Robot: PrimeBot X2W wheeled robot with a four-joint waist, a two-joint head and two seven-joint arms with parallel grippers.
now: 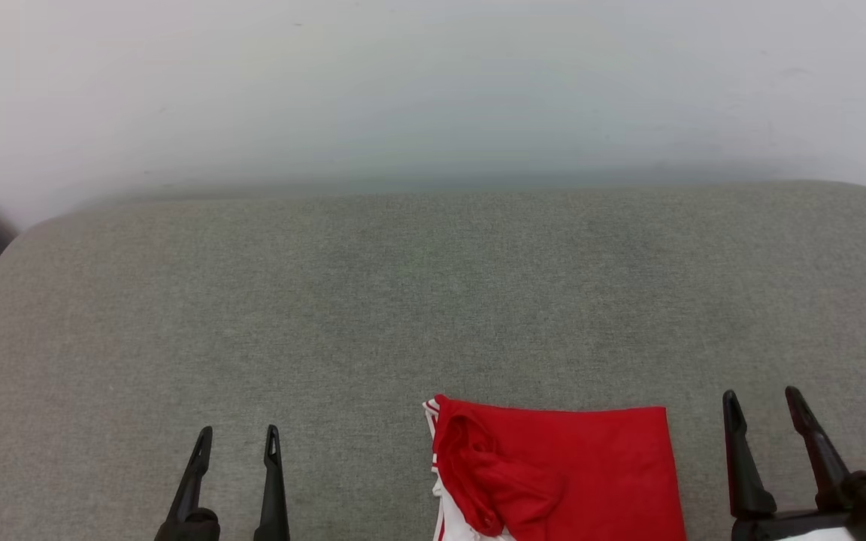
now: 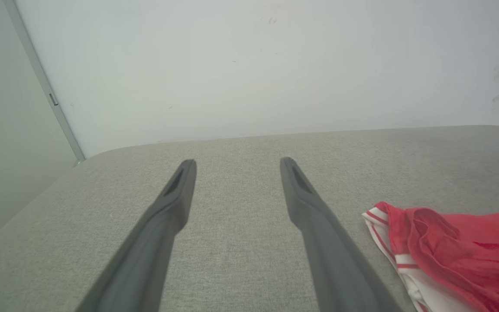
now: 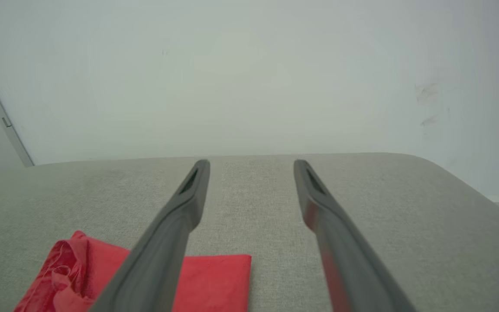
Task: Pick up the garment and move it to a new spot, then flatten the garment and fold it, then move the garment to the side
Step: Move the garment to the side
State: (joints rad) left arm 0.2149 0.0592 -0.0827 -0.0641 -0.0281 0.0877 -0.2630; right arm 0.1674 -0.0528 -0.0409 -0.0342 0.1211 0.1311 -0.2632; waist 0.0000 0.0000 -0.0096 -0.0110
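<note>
The garment (image 1: 576, 466) lies folded, red side up, at the bottom centre-right of the head view on the grey fabric table (image 1: 403, 300). A striped white sleeve edge peeks out on its left. The left claw (image 1: 239, 430) at lower left is spread wide and empty, apart from it. The right claw (image 1: 761, 392) at lower right is also spread and empty, near the garment's right edge.

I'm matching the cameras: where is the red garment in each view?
Head view: garment at the bottom edge, right of centre.
Left wrist view: garment in lower right corner.
Right wrist view: garment at lower left.
Shared landmark: far edge of the grey cushion against the pale wall.
</note>
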